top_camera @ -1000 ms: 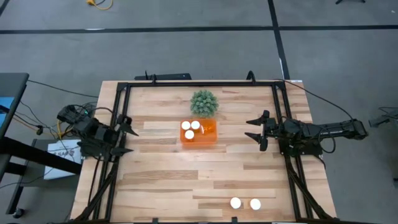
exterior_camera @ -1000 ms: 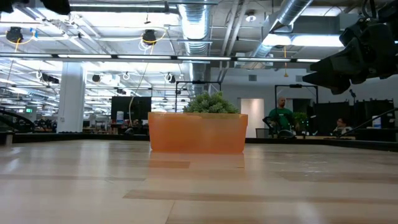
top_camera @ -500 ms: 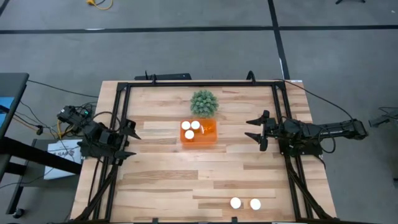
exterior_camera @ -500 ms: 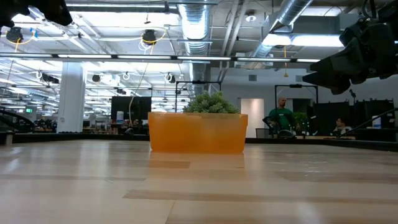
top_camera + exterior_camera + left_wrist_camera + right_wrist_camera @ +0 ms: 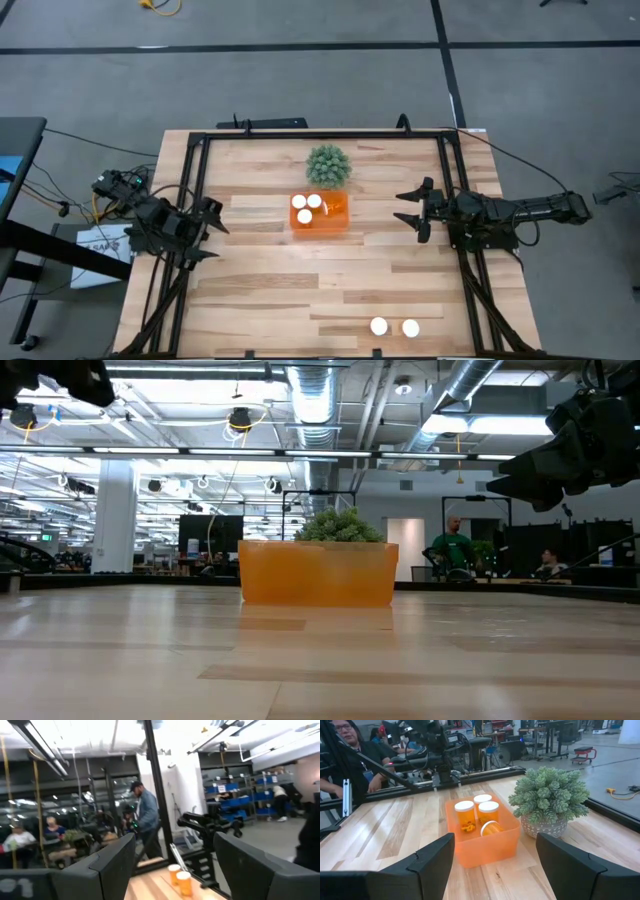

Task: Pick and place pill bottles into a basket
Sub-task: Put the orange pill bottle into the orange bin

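Note:
The orange basket [image 5: 320, 214] stands mid-table on its base. It holds three upright pill bottles [image 5: 476, 810] and one bottle lying on its side [image 5: 492, 828]. Two more bottles [image 5: 394, 327] stand near the table's near edge, right of centre, and they also show in the left wrist view [image 5: 179, 877]. My left gripper [image 5: 212, 240] is open and empty above the table's left side, left of the basket. My right gripper [image 5: 400, 208] is open and empty to the right of the basket, pointing at it.
A round green spiky plant [image 5: 328, 165] in a pot stands just behind the basket. A black frame [image 5: 320, 134] runs along the far edge and both sides of the table. People show in the room beyond the table [image 5: 350, 750].
My left gripper has shifted a little toward the table's near edge and toward the right, swinging round to face the near right. It stays open. The right arm, the basket and the bottles have kept still.

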You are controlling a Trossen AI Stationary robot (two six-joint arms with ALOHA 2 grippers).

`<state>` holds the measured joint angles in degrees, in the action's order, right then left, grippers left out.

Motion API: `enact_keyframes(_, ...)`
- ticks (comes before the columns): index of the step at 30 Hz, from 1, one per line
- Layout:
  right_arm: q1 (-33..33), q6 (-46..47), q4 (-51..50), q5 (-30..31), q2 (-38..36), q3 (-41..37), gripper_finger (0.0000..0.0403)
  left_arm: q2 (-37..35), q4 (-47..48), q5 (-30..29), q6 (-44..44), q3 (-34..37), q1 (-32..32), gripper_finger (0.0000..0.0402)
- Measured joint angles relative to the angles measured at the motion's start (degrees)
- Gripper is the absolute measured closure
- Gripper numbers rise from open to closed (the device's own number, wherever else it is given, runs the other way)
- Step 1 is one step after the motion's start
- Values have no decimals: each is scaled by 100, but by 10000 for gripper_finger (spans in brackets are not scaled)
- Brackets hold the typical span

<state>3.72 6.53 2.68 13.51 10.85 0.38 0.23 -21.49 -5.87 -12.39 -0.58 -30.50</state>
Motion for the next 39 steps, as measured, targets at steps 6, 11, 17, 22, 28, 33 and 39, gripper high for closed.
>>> enact_keyframes(6,-1,-1,0,0,2,-2,127,-2,579,-57,560,7,0,141)
enact_keyframes(11,-2,-1,0,1,0,-2,127,-1,952,-260,856,11,2,141)
enact_keyframes(17,-2,-1,0,1,0,0,127,0,1300,-410,1072,11,0,141)
enact_keyframes(22,-1,0,0,1,2,-1,127,0,1677,-494,1366,15,0,141)
enact_keyframes(28,-1,0,0,1,0,0,127,0,1795,-370,1367,17,0,141)
enact_keyframes(33,-2,-1,0,1,0,0,127,0,1797,-405,1161,17,64,141)
enact_keyframes(39,-2,0,0,1,0,-2,127,0,1752,-800,925,20,585,141)
